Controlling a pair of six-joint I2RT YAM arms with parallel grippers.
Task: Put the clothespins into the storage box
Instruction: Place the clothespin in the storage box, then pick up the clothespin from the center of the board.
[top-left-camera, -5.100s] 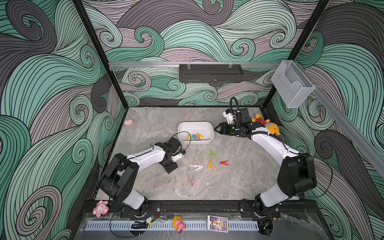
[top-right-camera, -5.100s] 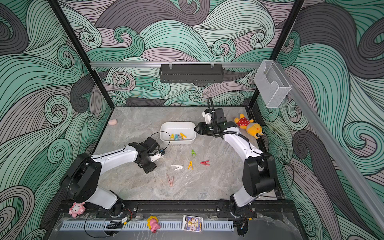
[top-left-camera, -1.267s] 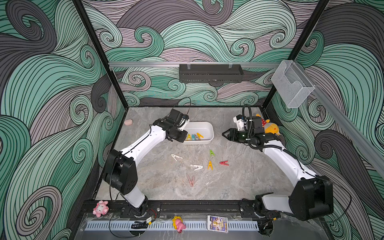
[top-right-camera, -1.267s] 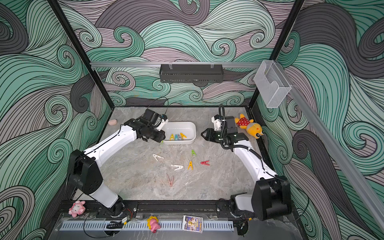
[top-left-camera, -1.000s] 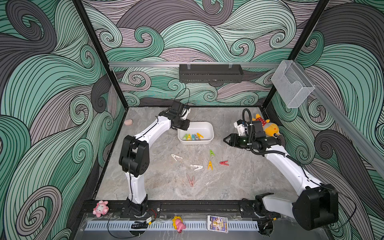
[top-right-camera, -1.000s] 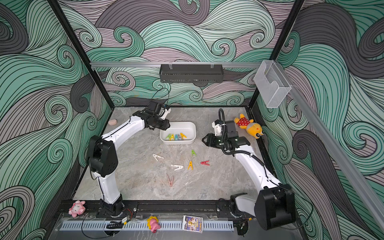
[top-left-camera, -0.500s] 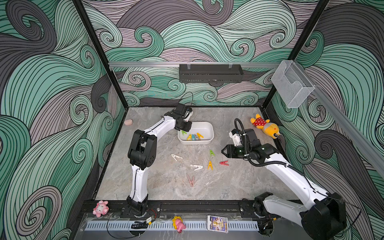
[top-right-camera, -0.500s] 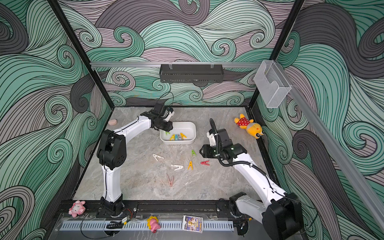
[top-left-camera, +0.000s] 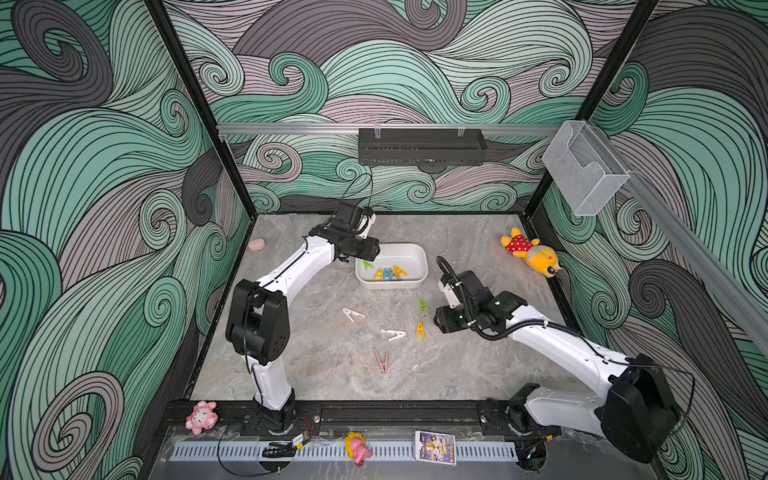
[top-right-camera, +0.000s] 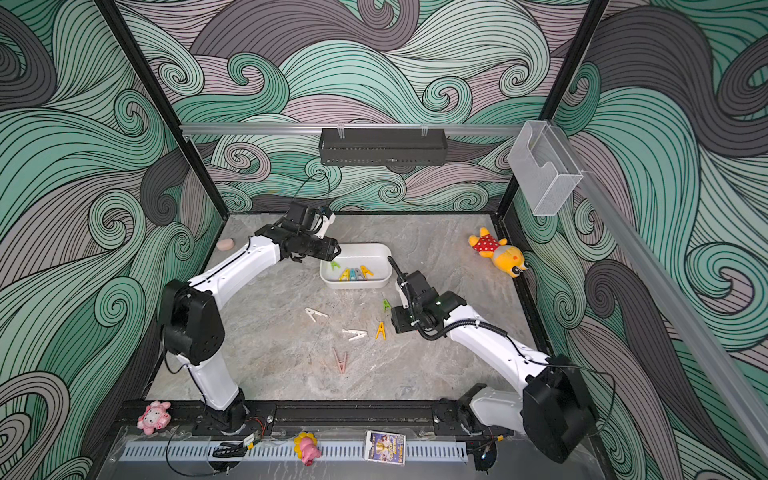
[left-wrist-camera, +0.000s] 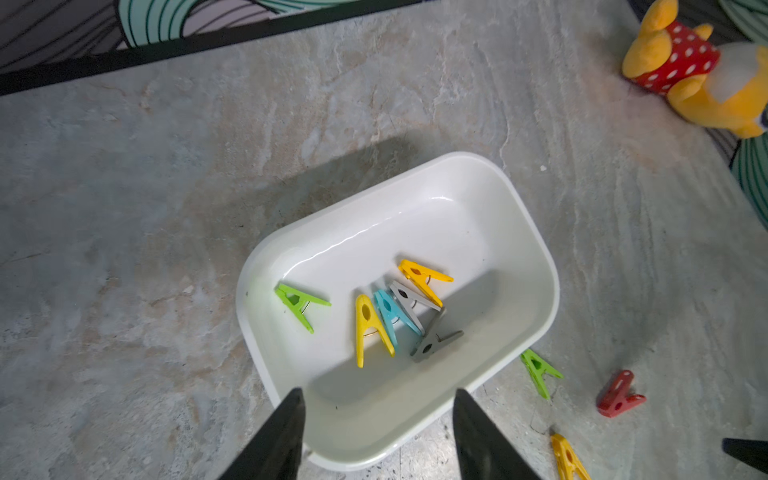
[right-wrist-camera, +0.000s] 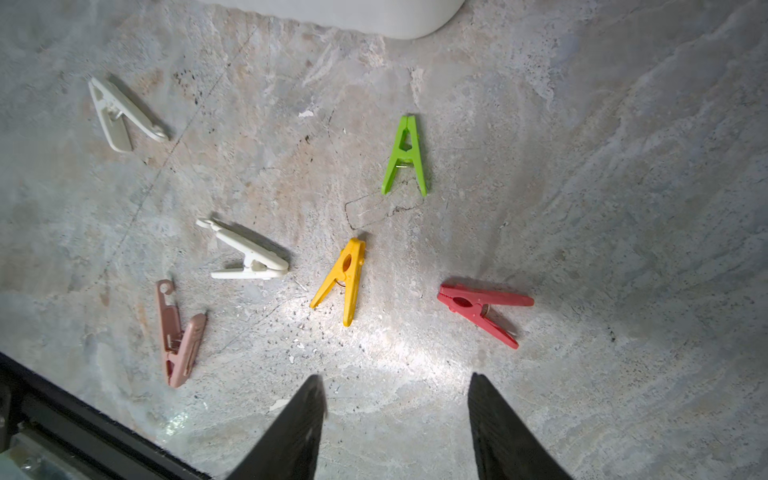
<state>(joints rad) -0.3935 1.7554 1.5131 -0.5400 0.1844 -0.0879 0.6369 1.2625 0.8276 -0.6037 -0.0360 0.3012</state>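
- Six clothespins (left-wrist-camera: 370, 328) lie in the white box (left-wrist-camera: 415, 224), five bunched toward one long side and a green one apart at the left end. Six more are loose on the table (top-left-camera: 332, 386), nearer than the box: a green pin (right-wrist-camera: 405, 153), a yellow pin (right-wrist-camera: 345, 278), a red pin (right-wrist-camera: 482, 309), a pink pin (right-wrist-camera: 178, 332) and two white pins (right-wrist-camera: 249, 253).
- The left gripper (left-wrist-camera: 377, 395) hangs over the left end of the box, jaws apart with nothing between them.
- The right gripper (right-wrist-camera: 395, 376) hovers low, right of the yellow pin, jaws apart and empty. The red pin lies just ahead of its tips and looks the likely next pick.
- The pins are probably light, stiff plastic with a spring. On this smooth stone they may skid or flip if nudged off-centre.
- The best hold is probably across the flat sides near the spring. Pinching the splayed legs could open the pin or squirt it out.
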